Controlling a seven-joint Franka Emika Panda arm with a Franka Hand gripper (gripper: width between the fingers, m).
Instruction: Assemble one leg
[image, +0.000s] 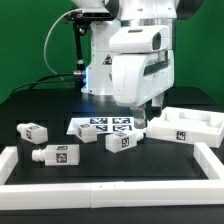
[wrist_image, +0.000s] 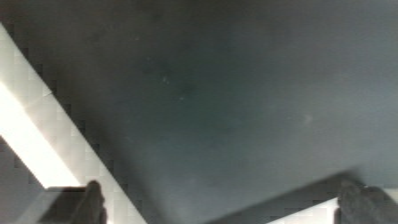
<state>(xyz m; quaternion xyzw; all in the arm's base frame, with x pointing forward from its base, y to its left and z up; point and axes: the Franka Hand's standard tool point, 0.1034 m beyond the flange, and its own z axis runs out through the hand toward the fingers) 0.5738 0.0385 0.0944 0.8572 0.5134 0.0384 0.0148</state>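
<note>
Four white legs with marker tags lie on the black table in the exterior view: one at the left (image: 33, 131), one nearer the front (image: 55, 154), one in the middle (image: 122, 141) in front of the marker board (image: 98, 127), one at the board's left corner. My gripper (image: 150, 107) hangs above the table between the marker board and the tray-shaped part, nearer the front than the middle leg and apart from it. In the wrist view the gripper (wrist_image: 219, 206) is open, with only dark table between the fingertips (wrist_image: 77, 205). No leg shows in the wrist view.
A large white tray-shaped part (image: 203, 122) with raised rims lies at the exterior view's right. A white border rail (image: 100, 186) runs along the front and sides of the table. A white strip (wrist_image: 36, 110) crosses the wrist view's edge; I cannot tell what it is.
</note>
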